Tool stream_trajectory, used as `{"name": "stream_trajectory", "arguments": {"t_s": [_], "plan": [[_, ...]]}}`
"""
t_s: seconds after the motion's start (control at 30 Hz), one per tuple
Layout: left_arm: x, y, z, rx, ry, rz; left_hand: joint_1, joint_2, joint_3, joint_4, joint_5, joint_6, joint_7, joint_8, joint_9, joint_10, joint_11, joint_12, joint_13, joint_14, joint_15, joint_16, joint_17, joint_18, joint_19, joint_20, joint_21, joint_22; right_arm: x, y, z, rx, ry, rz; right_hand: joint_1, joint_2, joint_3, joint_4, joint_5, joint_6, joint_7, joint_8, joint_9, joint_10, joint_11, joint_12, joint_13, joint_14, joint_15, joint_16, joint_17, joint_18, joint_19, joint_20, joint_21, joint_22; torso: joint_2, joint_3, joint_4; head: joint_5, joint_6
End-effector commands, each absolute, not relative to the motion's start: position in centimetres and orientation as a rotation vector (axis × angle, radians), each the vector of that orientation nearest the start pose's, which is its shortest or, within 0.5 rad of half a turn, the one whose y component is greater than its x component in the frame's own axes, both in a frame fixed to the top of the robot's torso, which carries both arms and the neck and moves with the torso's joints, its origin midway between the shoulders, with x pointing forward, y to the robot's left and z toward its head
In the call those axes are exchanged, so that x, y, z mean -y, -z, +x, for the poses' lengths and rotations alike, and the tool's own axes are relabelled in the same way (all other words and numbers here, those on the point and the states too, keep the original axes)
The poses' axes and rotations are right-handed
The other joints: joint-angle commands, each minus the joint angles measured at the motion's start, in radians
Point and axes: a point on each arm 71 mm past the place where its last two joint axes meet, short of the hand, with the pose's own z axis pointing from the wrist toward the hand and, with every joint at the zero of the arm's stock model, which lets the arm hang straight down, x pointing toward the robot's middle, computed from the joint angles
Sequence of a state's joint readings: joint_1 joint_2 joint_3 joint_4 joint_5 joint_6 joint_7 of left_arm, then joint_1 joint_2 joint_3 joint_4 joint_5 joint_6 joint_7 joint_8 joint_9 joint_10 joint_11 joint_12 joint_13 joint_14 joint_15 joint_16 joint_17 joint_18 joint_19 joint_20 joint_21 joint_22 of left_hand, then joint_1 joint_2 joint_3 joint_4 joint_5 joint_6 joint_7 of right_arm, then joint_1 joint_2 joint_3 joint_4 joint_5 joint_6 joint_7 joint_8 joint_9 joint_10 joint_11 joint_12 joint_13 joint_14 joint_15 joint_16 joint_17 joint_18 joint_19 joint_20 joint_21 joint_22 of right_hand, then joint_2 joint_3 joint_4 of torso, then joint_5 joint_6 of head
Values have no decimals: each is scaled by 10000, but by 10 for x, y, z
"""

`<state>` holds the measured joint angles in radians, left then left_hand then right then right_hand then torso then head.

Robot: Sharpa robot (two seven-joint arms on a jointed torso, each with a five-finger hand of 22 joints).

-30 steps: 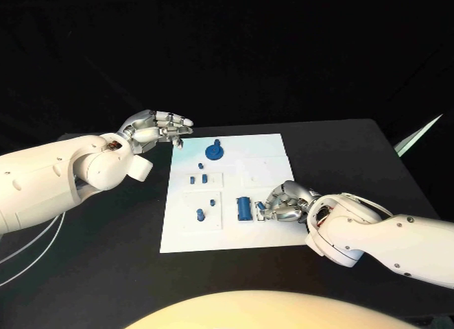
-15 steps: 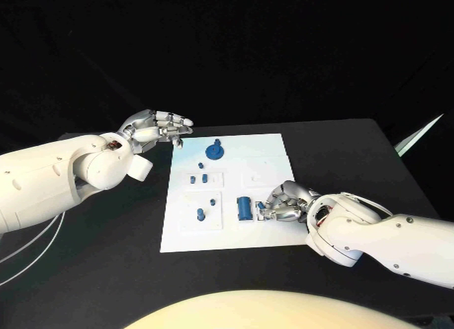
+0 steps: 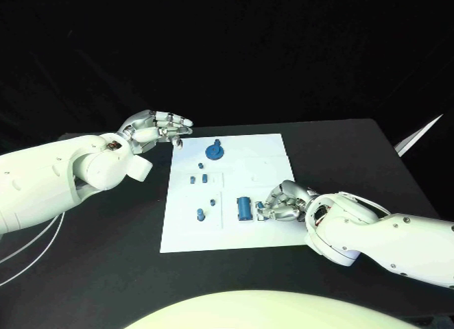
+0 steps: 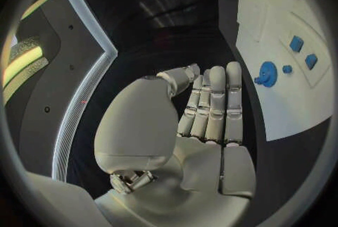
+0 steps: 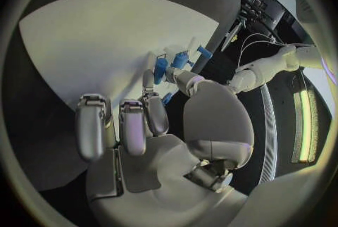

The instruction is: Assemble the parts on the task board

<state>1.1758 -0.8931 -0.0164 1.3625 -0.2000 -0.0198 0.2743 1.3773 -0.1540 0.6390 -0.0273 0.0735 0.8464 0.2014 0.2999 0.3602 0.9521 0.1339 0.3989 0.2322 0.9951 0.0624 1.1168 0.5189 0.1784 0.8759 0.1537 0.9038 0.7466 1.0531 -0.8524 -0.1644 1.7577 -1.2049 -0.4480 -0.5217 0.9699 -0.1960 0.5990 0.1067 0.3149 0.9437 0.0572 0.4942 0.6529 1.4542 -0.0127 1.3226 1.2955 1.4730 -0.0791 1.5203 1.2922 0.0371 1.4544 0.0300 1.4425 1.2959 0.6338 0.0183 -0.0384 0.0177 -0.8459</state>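
The white task board (image 3: 267, 164) lies mid-table with several blue parts on it. A round blue part (image 3: 216, 150) stands at its far end, and a blue cylinder (image 3: 244, 208) lies near its right front. My right hand (image 3: 283, 203) hovers over the board just right of the cylinder, fingers curled. Its thumb and a finger pinch a small blue part (image 3: 260, 205), also seen in the right wrist view (image 5: 160, 73). My left hand (image 3: 156, 127) hovers off the board's far left corner, fingers curled in and holding nothing. The left wrist view shows that hand (image 4: 208, 108) and the round part (image 4: 267, 74).
Small blue parts (image 3: 198, 179) sit in shallow recesses along the board's left half, with one more (image 3: 200, 214) nearer the front. Black table (image 3: 345, 151) surrounds the board, with free room right of it and in front.
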Motion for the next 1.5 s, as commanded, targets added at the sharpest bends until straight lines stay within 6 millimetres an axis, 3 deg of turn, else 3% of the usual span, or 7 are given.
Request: {"name": "stream_trajectory", "arguments": {"t_s": [0.03,0.57,0.73,0.83,1.03,1.27,1.5], "plan": [[-267,196,505,-16508,14919,-9612,-201,91,-31,127,144,-85,6,210,-142,-167,14,136,87,-35,-16,-81,-95,66,152,-2,-198,-70,167,281,387,-20666,-5609,3299,-335,189,127,206,-91,390,-55,179,187,241,-87,267,1569,828,-56,75,2113,-165,951,-84,144,2475,-1,1,-9,11,-11],[-267,197,506,-16514,14911,-9616,-216,93,-31,134,143,-97,11,228,-148,-177,19,144,84,-41,-11,-86,-96,62,156,-1,-207,-74,164,281,388,-20597,-5699,3256,-702,132,-200,550,-881,452,-40,84,144,239,-73,246,1566,825,-44,67,2104,-162,946,-80,124,2470,-1,4,-8,15,-5],[-267,197,506,-16515,14907,-9617,-216,93,-31,134,143,-97,11,228,-148,-177,19,144,84,-41,-11,-86,-96,62,156,-1,-207,-74,164,281,389,-20573,-5699,3247,-844,119,-357,735,-1409,474,-38,46,132,237,-68,235,1565,826,-39,68,2108,-161,945,-74,119,2468,3,3,-7,14,-6],[-266,197,506,-16516,14912,-9614,-216,93,-31,134,143,-97,11,228,-148,-177,19,144,84,-41,-11,-86,-96,62,156,-1,-207,-74,164,281,389,-20579,-5701,3230,-855,115,-378,756,-1473,477,-41,43,132,239,-68,241,1569,827,-40,70,2112,-162,946,-74,124,2469,2,2,-5,20,-11],[-266,197,506,-16512,14918,-9610,-216,93,-31,134,143,-97,11,228,-148,-177,19,144,84,-41,-11,-86,-96,62,156,-1,-207,-74,166,281,388,-20594,-5707,3147,-766,52,-405,694,-1558,469,-45,34,134,238,-72,240,1570,825,-41,63,2102,-159,942,-74,108,2466,-6,5,-15,26,-30],[-267,197,506,-16499,14890,-9622,-216,93,-31,134,143,-97,11,228,-148,-177,19,144,84,-41,-11,-86,-96,62,156,-1,-207,-74,171,279,384,-20737,-5883,2832,-205,-138,-529,318,-2290,479,-42,0,143,233,-72,228,1572,827,-43,69,2114,-161,943,-75,119,2468,-6,14,-13,60,-40],[-268,197,506,-16491,14888,-9622,-216,93,-31,134,143,-97,11,228,-148,-177,19,144,84,-41,-11,-86,-96,62,156,-1,-207,-74,174,277,378,-20833,-6036,2635,-161,-224,-635,286,-2416,487,-38,-9,142,239,-68,242,1581,829,-39,73,2122,-162,943,-73,123,2469,-11,20,-34,64,-37]]}}
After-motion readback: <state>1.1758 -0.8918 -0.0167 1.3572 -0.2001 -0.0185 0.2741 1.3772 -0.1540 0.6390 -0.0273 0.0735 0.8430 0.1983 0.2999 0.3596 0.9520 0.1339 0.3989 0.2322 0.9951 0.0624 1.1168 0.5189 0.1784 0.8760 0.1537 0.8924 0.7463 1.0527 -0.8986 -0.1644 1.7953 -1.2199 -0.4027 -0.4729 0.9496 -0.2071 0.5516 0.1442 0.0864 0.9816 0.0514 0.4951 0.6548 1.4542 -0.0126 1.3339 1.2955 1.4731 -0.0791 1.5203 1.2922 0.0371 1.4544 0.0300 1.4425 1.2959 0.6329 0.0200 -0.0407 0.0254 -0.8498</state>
